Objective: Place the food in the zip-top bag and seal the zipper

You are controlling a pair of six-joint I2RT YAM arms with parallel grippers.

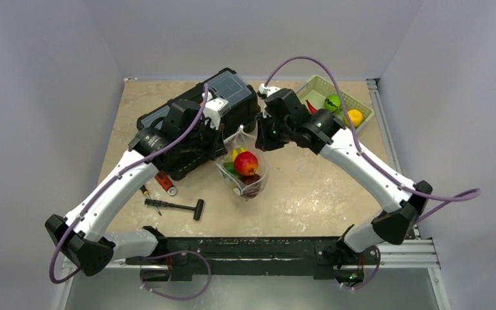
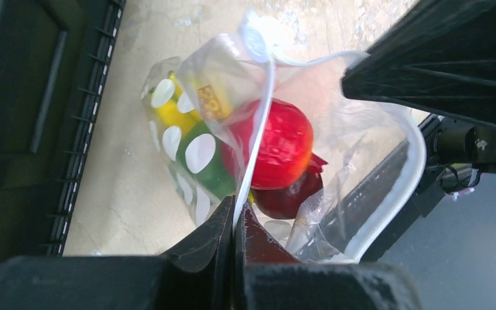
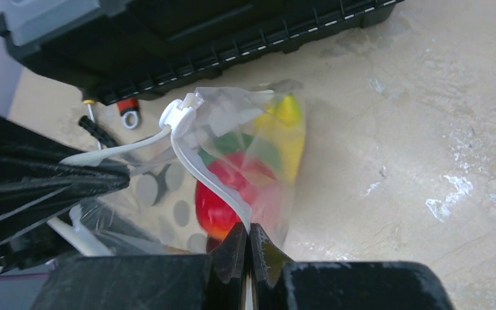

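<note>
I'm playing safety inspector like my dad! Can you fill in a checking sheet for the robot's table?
Surface: beige table, scuffed with white marks.
Job's things: zip-top bag holds a red fruit, a yellow piece and a green piece; zipper looks unsealed; green fruit, orange fruit and red chili sit in the basket.
Clutter: black toolbox, T-handle tool, red-handled tool.
Grippers: left gripper and right gripper, jaws shut on the zipper, one strip each.
Cables: purple cables loop over both arms.
Surroundings: grey walls; metal rail on the right.
</note>
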